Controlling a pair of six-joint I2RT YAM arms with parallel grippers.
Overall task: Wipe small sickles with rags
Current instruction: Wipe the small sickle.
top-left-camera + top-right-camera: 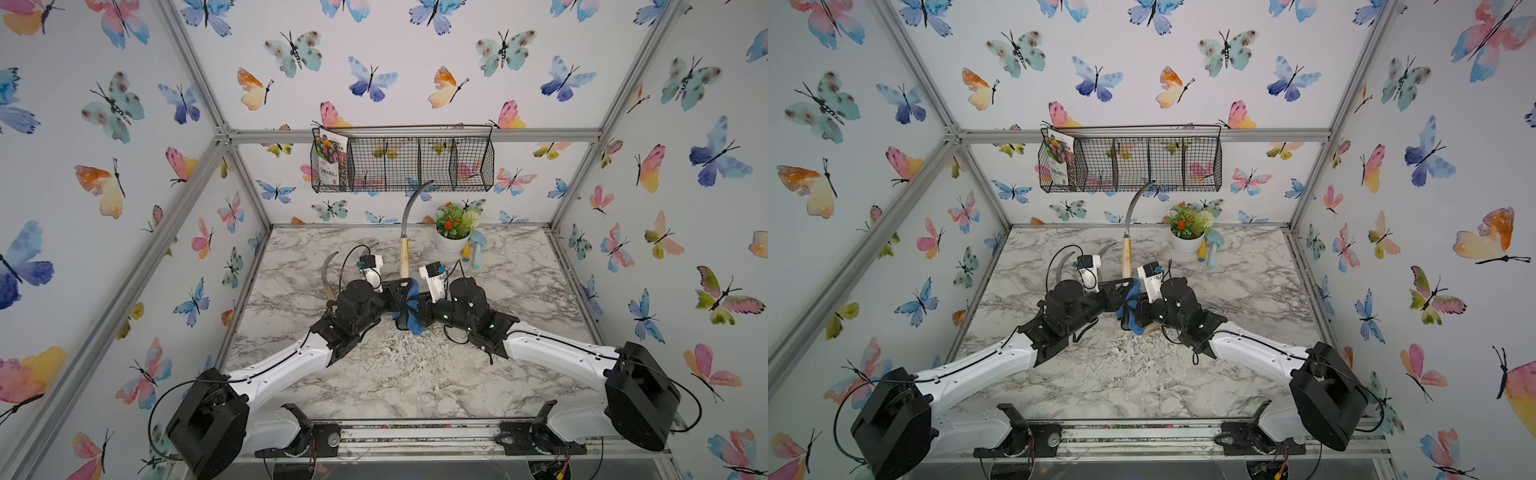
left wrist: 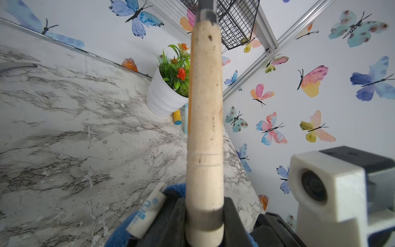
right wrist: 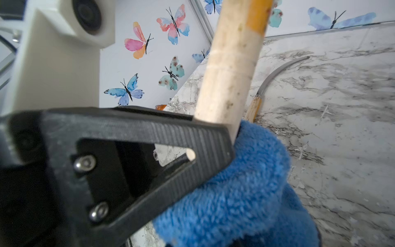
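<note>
Left wrist view: the held sickle (image 2: 205,119) fills the middle of my screen. Its round, pale wooden handle is speckled with dark marks and has two shallow grooves turned into it. The left end effector (image 2: 204,218) is clamped on the butt of that handle, one black jaw pressed to each side. In both top views the sickle (image 1: 404,226) is lifted off the desk (image 1: 395,374) at mid-depth in the centre. The handle points to the far side and the thin grey curved blade rises towards the back wall.

The rag (image 3: 245,192), thick blue terry with a fluffy nap, is bunched against the near end of the handle. It touches both the wood and a ribbed black finger of the left end effector. The right end effector (image 1: 422,311) comes in from the right, tip to tip with the left one, and is closed. The cloth is gathered around its tip, so I read it as gripping the rag, though its fingers are buried in the pile.

A second sickle (image 1: 328,276) lies flat on the marble-patterned desk just left of the left arm. Far right of centre stand a white ribbed pot (image 1: 451,249) of green and orange plants and a light-blue trowel (image 1: 478,249). A black wire basket (image 1: 415,164) hangs on the back wall.
</note>
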